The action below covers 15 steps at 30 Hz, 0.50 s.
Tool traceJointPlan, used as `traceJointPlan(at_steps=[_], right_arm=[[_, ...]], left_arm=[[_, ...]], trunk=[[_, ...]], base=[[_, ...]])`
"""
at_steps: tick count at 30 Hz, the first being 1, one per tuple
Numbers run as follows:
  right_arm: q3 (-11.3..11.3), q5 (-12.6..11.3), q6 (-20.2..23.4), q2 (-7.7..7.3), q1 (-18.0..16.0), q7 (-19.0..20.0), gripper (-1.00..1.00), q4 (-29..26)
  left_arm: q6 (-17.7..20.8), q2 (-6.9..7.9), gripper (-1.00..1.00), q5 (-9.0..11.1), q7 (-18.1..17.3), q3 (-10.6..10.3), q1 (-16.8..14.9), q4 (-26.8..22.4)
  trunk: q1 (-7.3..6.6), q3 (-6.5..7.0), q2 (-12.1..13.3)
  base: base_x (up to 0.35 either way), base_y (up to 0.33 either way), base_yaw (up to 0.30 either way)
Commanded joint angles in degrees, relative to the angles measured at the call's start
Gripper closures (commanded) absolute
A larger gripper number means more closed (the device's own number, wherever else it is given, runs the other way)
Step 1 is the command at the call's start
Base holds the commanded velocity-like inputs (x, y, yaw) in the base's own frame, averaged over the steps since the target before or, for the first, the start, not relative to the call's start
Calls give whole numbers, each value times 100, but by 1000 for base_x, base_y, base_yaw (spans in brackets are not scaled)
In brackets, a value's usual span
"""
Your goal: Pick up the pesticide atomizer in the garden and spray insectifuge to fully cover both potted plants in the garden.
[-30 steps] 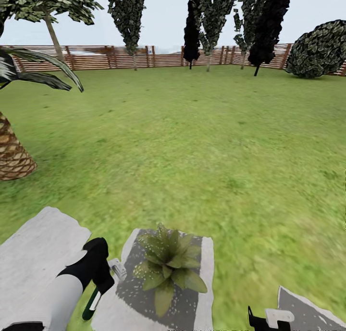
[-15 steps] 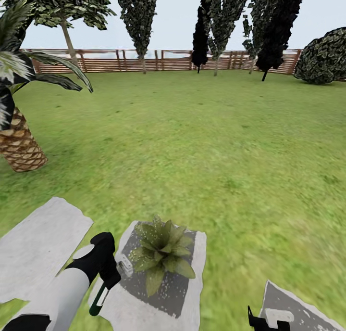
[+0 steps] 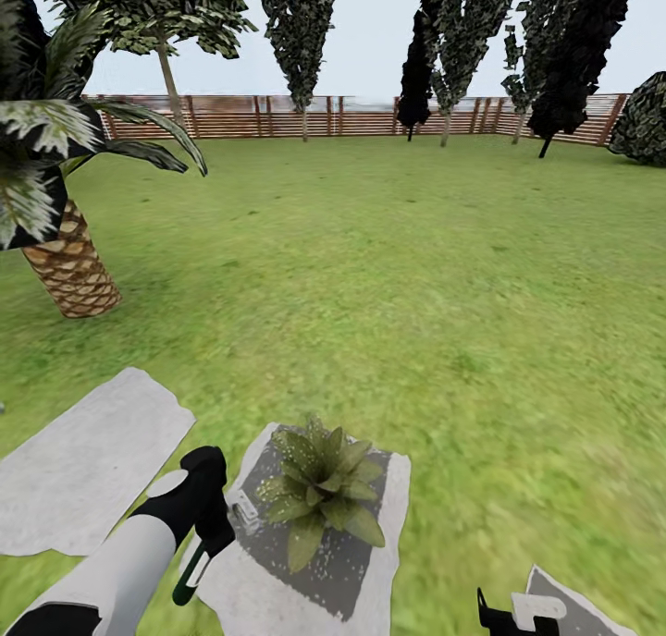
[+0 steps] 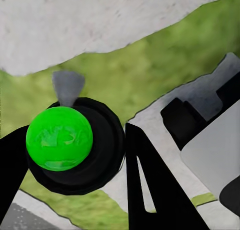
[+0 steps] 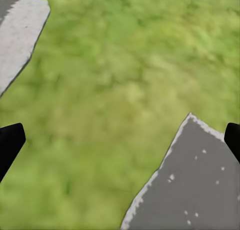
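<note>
Open lawn (image 3: 416,275) runs unobstructed to the slatted wooden fence (image 3: 370,118), with the scaly-trunked palm (image 3: 69,266) off to the left. The left gripper (image 3: 205,534) is clamped on the pesticide atomizer (image 3: 196,562) — dark round body, glossy green base — just beside the speckled potted plant (image 3: 322,488) on its flat grey stone (image 3: 370,562); the right gripper (image 3: 518,613) has its fingers spread apart over grass. The view has swung left since a second ago — the palm sits further in.

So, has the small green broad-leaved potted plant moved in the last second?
No. The potted plant sits at the same spot on its grey stepping stone; the whole view shifted, so the camera moved.
</note>
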Motion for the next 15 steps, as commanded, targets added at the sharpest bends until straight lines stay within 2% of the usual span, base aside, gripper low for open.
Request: traceJointPlan(at_steps=[1, 9, 15], right_arm=[[-40, 65, -17, -1, -4, -24, -100, 5], [-40, 59, -14, 2, -4, -21, -100, 3], [-39, 59, -14, 2, -4, -19, -100, 0]], left_arm=[[42, 2, 100, -28, -44, -18, 3, -6], [42, 0, 100, -29, -44, -18, 17, -4], [42, -6, 100, -29, -42, -12, 17, -4]], trunk=[[-1, -5, -2], [-1, -5, -2], [-1, -5, -2]], base=[[0, 0, 2], [8, -7, 5], [143, -197, 227]])
